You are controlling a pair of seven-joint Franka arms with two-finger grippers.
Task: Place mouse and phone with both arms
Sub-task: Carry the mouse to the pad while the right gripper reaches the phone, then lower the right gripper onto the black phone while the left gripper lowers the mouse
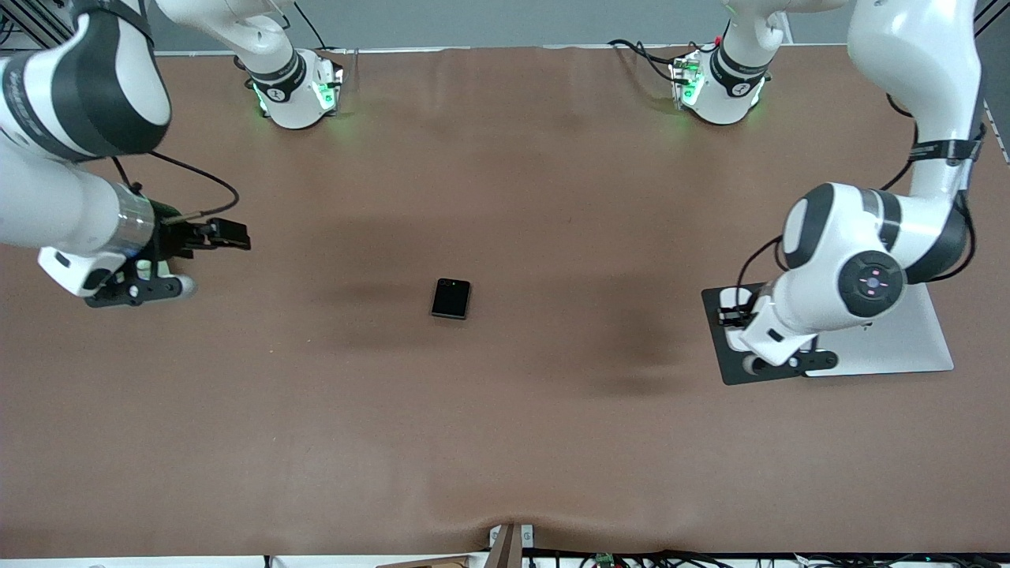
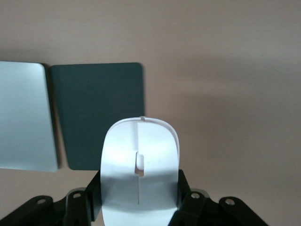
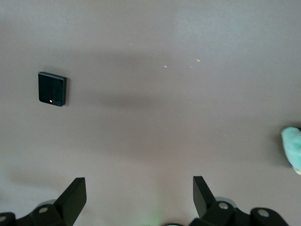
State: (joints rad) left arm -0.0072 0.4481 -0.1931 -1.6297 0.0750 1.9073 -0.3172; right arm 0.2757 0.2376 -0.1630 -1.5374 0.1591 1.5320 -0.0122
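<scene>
Clamped across the sides of the mouse (image 2: 139, 172), left gripper (image 2: 139, 207) poised over the dark pad (image 1: 730, 335) at the left arm's end of the table, mouse lifted and pointing out ahead of the fingers (image 2: 188, 200). Beside the dark pad, toward the left arm's end, a silver slab (image 1: 899, 335). Well apart from the dark pad, toward the right arm's end, right gripper (image 3: 138, 197) spread wide and empty above bare brown table (image 1: 505, 442). Between the two grippers, far from the dark pad, the phone (image 1: 451, 298) lying flat near the table's middle, untouched. Likely step in hand: setting the mouse down on the dark pad. Best done by lowering straight, keeping the mouse level and clear of the pad's edge beside the silver slab, letting go only once seated
</scene>
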